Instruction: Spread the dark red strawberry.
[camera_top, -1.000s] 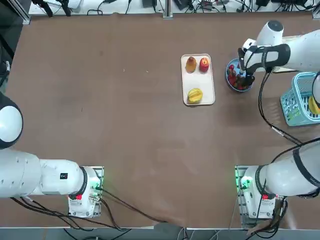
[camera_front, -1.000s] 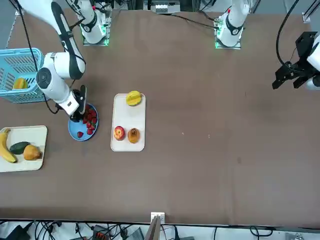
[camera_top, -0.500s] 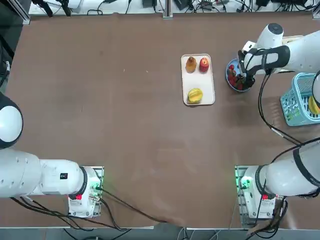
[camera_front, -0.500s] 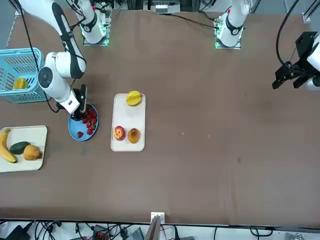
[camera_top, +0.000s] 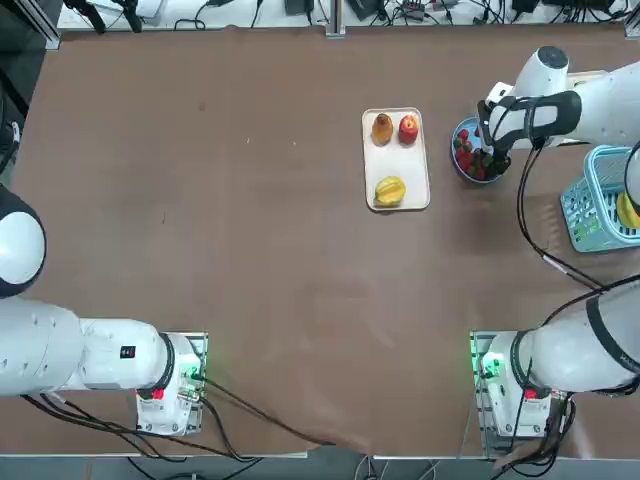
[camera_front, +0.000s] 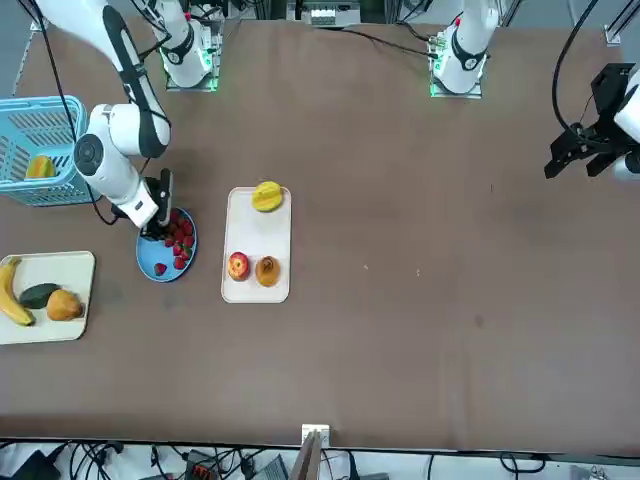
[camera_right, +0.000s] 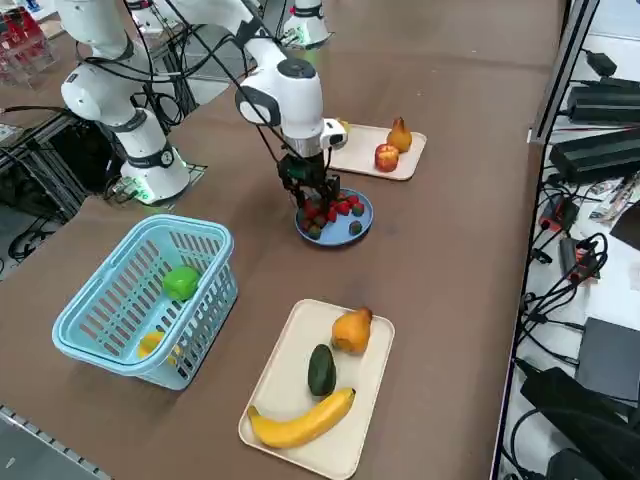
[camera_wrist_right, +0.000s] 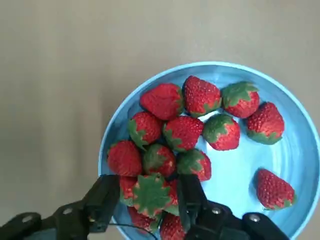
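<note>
The right gripper (camera_wrist_right: 148, 196) is pointing straight down into a blue plate (camera_wrist_right: 295, 145), its two black fingers (camera_wrist_right: 103, 200) sitting loosely on either side of one strawberry (camera_wrist_right: 150, 194) whose green top is facing up; the fingers are part open and are not gripping it. The dark red strawberries (camera_wrist_right: 187, 131) are lying on this plate, roughly thirteen in the wrist view, most bunched and touching, with one lying apart near the rim. They are small, seeded, deep red with dark green leafy caps.

From overhead the gripper (camera_top: 487, 155) is covering part of the plate (camera_top: 461, 170), so few berries are showing. The side view is showing the plate (camera_right: 358, 236) between two trays. One cream tray (camera_right: 370, 160) is holding three fruits: an apple (camera_right: 386, 157), a pear (camera_right: 400, 134) and a yellow fruit that the arm is mostly hiding. The other tray (camera_right: 290, 398) is holding a banana (camera_right: 300, 422), an avocado (camera_right: 321, 370) and an orange-yellow pear (camera_right: 351, 330). A light blue basket (camera_right: 120, 300) is holding a green fruit (camera_right: 181, 283) and something yellow (camera_right: 148, 343).
</note>
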